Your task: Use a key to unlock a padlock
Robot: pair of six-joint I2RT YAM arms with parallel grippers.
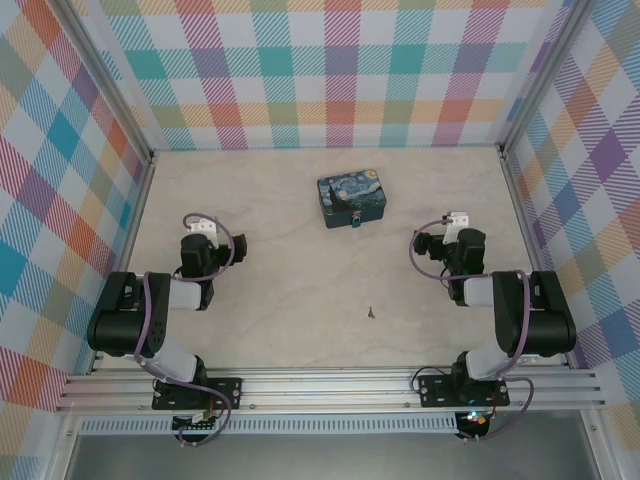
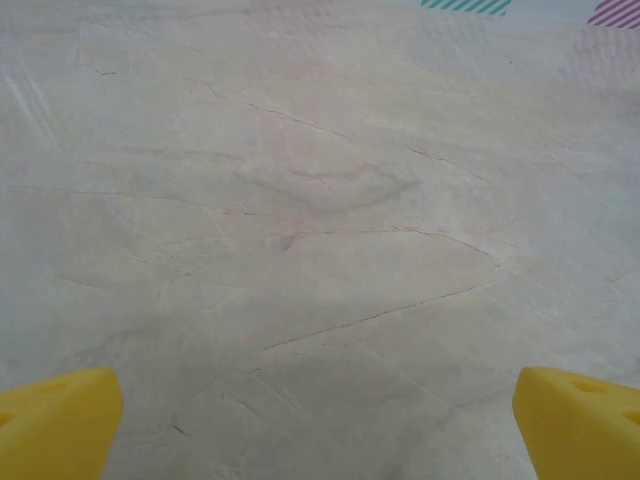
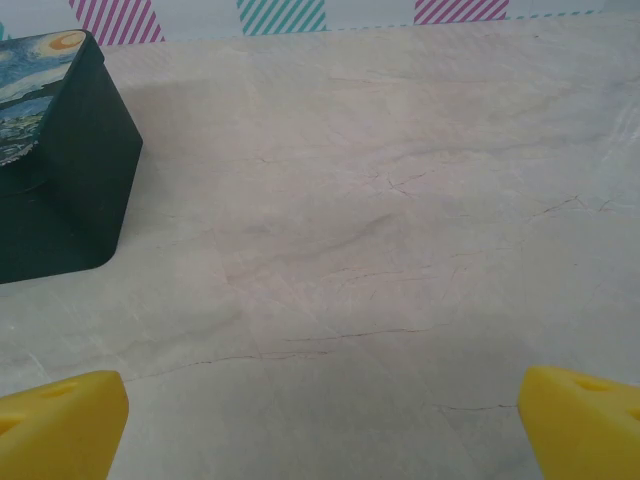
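Left gripper (image 2: pixel 318 428) and right gripper (image 3: pixel 320 428) both stand wide open above the table (image 1: pixel 270 285), holding and touching nothing. The painted tin (image 1: pixel 351 198) sits lid-up toward the far edge, contents unseen, the padlock (image 1: pixel 356 220) against its near side. The key (image 1: pixel 370 312) lies alone toward the near edge

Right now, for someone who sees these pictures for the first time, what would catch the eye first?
The rectangular blue-and-yellow night-sky tin box stands far back on the pale table, a tiny blue padlock at its near edge. A tiny dark metal key lies apart, closer in. The left gripper and right gripper hold their yellow fingers wide open.
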